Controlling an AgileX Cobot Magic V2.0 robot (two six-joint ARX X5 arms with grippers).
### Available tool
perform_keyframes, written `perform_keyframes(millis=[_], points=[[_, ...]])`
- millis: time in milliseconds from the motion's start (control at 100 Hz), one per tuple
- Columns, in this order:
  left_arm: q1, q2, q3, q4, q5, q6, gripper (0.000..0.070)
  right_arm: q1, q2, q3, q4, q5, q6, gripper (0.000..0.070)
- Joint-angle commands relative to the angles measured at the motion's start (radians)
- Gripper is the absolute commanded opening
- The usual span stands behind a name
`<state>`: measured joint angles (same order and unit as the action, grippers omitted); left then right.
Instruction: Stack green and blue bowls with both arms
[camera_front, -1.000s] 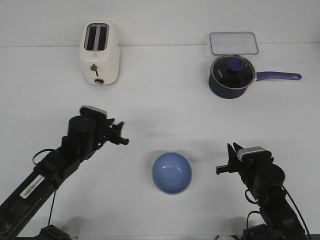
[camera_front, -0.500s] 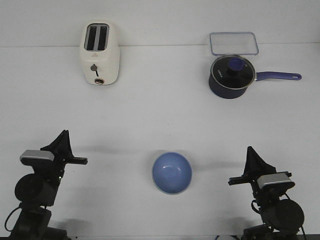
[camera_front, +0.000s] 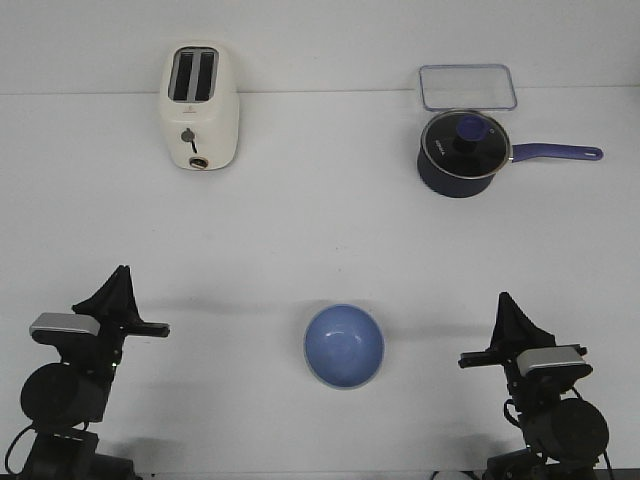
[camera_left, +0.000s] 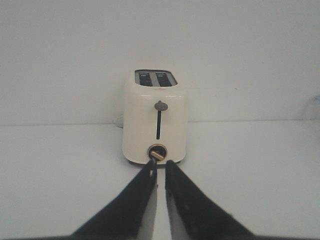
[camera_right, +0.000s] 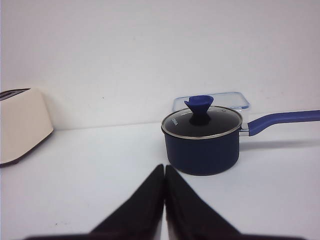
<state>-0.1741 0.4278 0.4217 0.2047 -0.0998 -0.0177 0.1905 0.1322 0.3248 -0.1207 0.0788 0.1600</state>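
Note:
The periwinkle blue bowl sits upright on the white table, near the front and midway between the arms. The green bowl does not show in any view. My left gripper is drawn back at the front left, points toward the toaster, and holds nothing. In the left wrist view its jaws stand a thin gap apart. My right gripper is drawn back at the front right. In the right wrist view its jaws are pressed together and empty. Both grippers are well clear of the bowl.
A cream toaster stands at the back left, also in the left wrist view. A dark navy saucepan with a glass lid and purple handle stands at the back right, with a clear lidded box behind it.
Over the last second both arms pulled back from beside the bowl to the front edge. In the last half second the left gripper shifted slightly; the bowl has not moved.

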Motion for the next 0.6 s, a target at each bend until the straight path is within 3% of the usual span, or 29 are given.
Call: perform_keyframes(millis=[0, 370, 590], points=[[-0.002, -0.005, 0.013, 0.013, 0.002, -0.001, 0.0015, 0.002, 0.0, 0.001, 0.015, 0.001, -0.008, 0.0], [0.014, -0.042, -0.007, 0.005, 0.002, 0.01, 0.0015, 0.002, 0.0, 0.001, 0.016, 0.001, -0.008, 0.0], [0.1, -0.211, -0.213, -0.001, 0.06, -0.003, 0.0015, 0.002, 0.0, 0.001, 0.016, 0.001, -0.008, 0.0]])
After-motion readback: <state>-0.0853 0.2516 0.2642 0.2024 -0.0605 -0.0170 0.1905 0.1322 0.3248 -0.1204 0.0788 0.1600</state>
